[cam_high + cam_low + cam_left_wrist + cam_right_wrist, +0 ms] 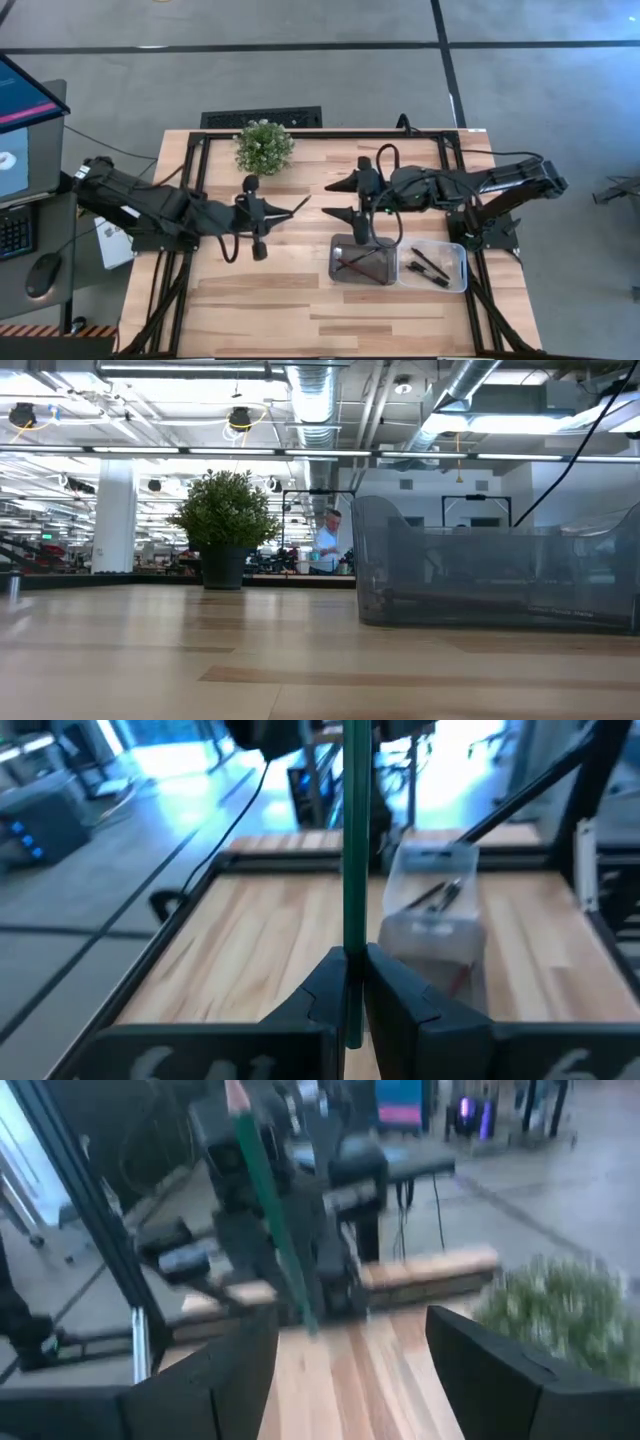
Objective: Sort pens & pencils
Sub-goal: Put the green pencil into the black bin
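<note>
From above, the left gripper (285,211) hangs over the middle of the table (250,300), clenched on a thin green pencil (296,206) that points toward the right arm. The right gripper (338,199) faces it nearby, its fingers spread and empty. Two trays sit side by side below the right arm: a grey plastic tray (363,277) holding thin sticks and a clear tray (455,252) holding black pens (430,267).

The low view shows only a potted plant (225,520) and a tray wall (480,575).

In the left wrist view the pencil (353,850) stands clamped between the fingers (325,990).

The right wrist view looks past its parted fingers (500,1370) at the pencil (270,1210). This looks like a handover; next, the right gripper must close on the free end before the left lets go.
</note>
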